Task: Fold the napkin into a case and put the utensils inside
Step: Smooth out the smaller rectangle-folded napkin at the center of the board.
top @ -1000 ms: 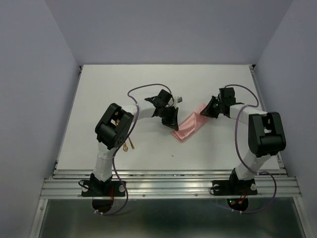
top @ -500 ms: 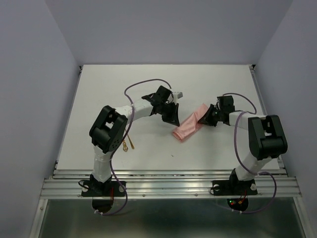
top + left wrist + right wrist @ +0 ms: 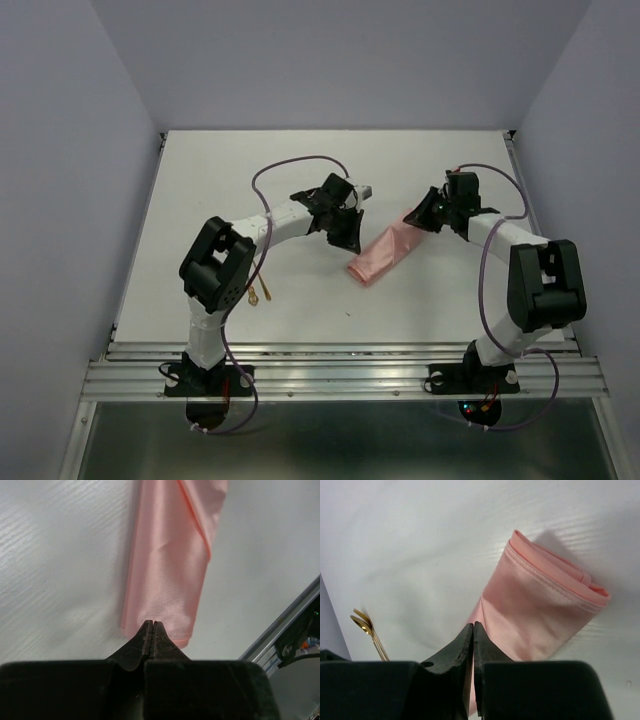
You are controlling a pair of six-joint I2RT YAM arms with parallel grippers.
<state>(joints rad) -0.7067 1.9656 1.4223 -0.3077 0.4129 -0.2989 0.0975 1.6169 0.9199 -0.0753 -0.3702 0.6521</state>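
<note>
- While left gripper (image 3: 348, 243) and right gripper (image 3: 416, 221) are shut, case (image 3: 384, 253) lies on table (image 3: 200, 200), diagonal between them.
- Left sits at near end, right at far.
- Near-left lie utensils (image 3: 258, 293); left arm nearer.

A robot lab booth: white table (image 3: 200, 200), plain walls (image 3: 330, 60), aluminium rail (image 3: 340, 375).

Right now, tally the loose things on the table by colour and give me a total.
Salmon-pink folded cloth strip with a sheen: 1
Slender gold metal spoon-like utensils: 2
Total: 3
</note>
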